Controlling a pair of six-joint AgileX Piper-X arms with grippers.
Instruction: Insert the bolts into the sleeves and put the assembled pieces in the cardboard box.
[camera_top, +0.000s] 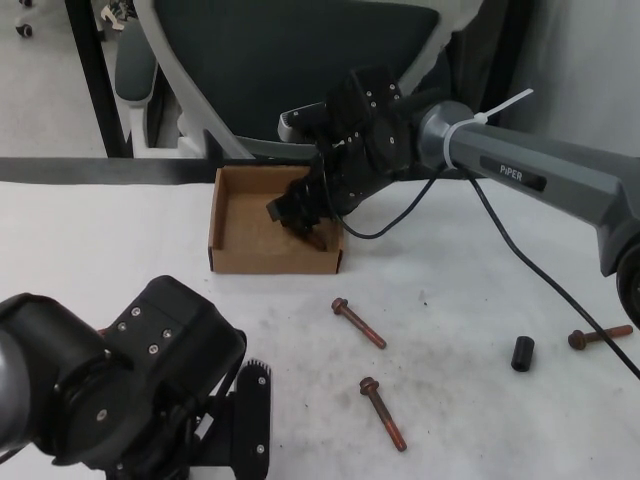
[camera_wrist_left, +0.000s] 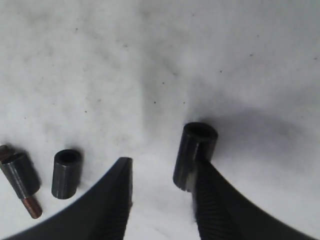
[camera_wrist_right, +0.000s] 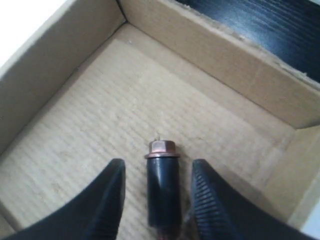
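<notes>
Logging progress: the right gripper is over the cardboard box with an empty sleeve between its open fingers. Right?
Not empty: the right wrist view shows a bolt in the sleeve, copper head out. The right gripper, fingers open, is over the cardboard box.

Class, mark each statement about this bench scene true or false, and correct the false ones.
1. The right hand is over the box. True.
2. The sleeve between its fingers is empty. False: a bolt head shows at its end.
3. Three bare bolts lie on the bench. True.
4. The left hand is shut. False: it is open, with a second sleeve beside one finger.
</notes>
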